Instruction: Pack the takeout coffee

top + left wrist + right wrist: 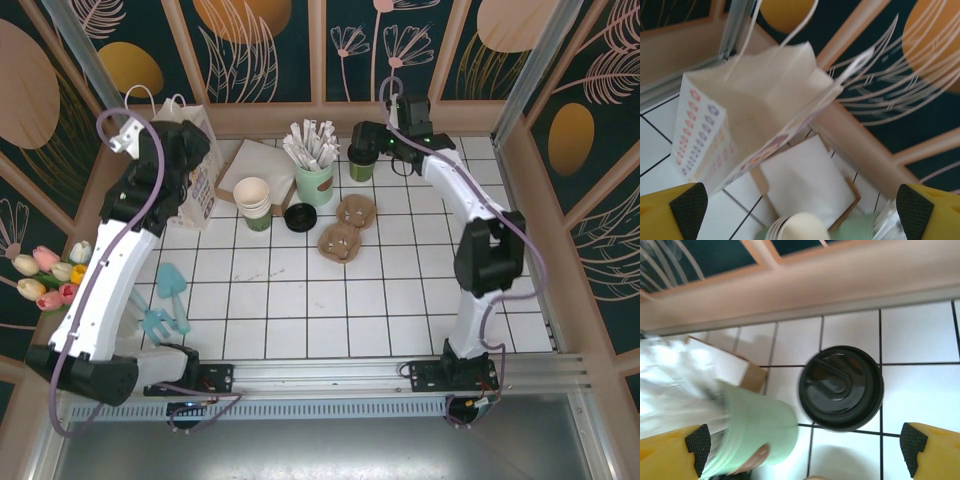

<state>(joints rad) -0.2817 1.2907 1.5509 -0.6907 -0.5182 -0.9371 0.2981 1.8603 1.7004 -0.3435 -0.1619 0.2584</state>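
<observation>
The takeout coffee (360,166) is a small dark green cup with a glossy dark round lid (841,387), standing upright on the white tiles at the back, right of centre. My right gripper (370,140) hovers just over it. In the right wrist view that gripper (805,449) is open, and the lid lies ahead of its yellow fingers (912,447), apart from them. A white paper bag (200,165) with handles stands open at the back left. My left gripper (801,210) is open and empty, looking down at the bag (755,110).
A pale green cup of wrapped sticks (314,180) stands close to the left of the coffee. Nearby are a cream cup stack (253,200), a napkin tray (255,163), a loose black lid (299,216) and cardboard cup holders (346,226). Tulips (50,275) and teal utensils (168,300) lie left.
</observation>
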